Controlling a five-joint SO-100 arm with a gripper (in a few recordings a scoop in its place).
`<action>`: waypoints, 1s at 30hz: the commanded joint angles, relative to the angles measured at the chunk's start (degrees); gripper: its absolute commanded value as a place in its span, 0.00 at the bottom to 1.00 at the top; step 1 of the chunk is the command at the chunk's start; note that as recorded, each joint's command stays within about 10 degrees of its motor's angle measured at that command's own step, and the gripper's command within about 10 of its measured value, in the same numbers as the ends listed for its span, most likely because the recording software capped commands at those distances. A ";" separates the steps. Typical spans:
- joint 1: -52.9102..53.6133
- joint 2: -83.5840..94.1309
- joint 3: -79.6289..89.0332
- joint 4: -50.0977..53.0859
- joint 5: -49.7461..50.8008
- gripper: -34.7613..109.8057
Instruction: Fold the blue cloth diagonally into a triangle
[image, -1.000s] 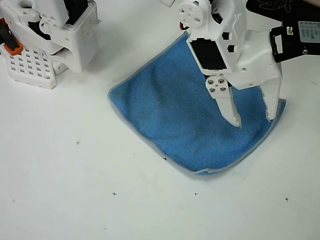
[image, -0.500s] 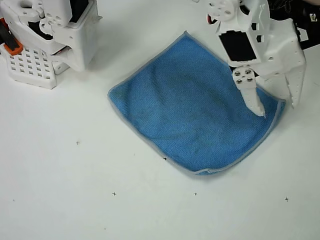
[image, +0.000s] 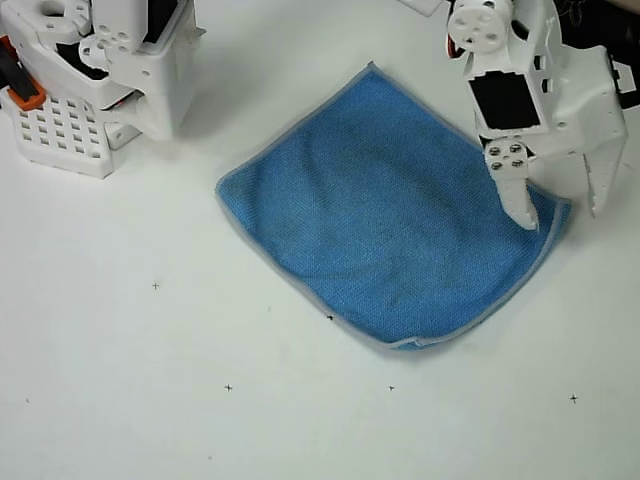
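In the overhead view, the counter (image: 150, 400) is plain white, dotted with small black cross marks. The blue cloth (image: 380, 225) lies flat and unfolded on it, turned like a diamond, grey edging all round. The white pincer (image: 562, 215) hangs spread over the cloth's right corner. A white arm base (image: 100, 70) stands at upper left.

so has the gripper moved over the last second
Yes. The gripper has shifted right in the overhead view, from over the right part of the blue cloth to its right corner; the cloth stayed put.
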 joint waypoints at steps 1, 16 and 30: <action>-1.49 0.88 -5.80 -0.09 0.26 0.40; -4.22 -2.90 -8.35 -0.09 4.48 0.40; -4.66 0.09 -1.23 -0.09 10.20 0.33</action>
